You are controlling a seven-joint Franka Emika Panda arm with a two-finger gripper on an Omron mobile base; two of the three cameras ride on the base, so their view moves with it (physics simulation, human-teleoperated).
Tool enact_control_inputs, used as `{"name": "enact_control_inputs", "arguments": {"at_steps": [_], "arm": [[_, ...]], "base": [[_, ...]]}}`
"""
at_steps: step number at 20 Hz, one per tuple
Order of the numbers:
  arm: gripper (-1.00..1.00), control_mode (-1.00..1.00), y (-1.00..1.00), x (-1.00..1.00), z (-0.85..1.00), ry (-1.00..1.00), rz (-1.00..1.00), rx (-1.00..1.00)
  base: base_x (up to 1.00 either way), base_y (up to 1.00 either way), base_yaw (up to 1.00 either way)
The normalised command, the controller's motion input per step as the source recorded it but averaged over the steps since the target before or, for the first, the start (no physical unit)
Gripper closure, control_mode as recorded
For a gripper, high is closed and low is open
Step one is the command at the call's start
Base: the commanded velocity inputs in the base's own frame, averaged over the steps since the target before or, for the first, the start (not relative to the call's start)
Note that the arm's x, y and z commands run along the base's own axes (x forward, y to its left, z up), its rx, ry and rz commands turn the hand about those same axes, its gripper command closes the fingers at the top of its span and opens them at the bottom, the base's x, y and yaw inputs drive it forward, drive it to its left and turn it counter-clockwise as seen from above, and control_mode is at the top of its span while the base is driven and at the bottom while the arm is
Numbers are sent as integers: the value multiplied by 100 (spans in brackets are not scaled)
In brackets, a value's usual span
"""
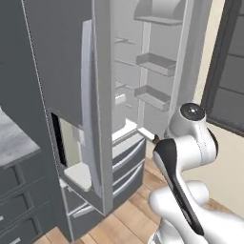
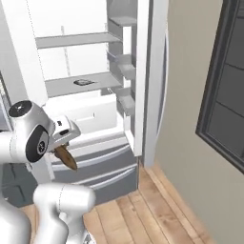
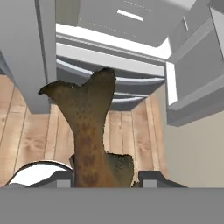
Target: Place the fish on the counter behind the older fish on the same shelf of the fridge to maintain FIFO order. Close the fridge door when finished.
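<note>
Brown fish in grip, fridge open

Gripper (image 3: 107, 177) pinches the fish (image 3: 89, 127), tail pointing to 12 o'clock toward the fridge (image 2: 95, 124) drawers. Older fish (image 2: 84, 82) lies on the middle shelf (image 2: 57, 86), up at 1 o'clock. Best to lift, clear the shelf lip, and set it behind.

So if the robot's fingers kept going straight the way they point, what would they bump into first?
Probably the fridge's bottom drawers. The gripper, shut on the fish, points down toward them and the wood floor in front, though depth is hard to judge.
</note>
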Motion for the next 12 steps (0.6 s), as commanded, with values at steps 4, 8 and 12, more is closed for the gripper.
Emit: {"name": "enact_control_inputs", "arguments": {"at_steps": [4, 8, 12], "arm": [[100, 100, 0, 0, 0, 0, 0, 0], [100, 100, 0, 0, 0, 0, 0, 0], [100, 100, 0, 0, 0, 0, 0, 0]], "base": [[75, -42, 39], [72, -35, 37], [55, -17, 35]]}}
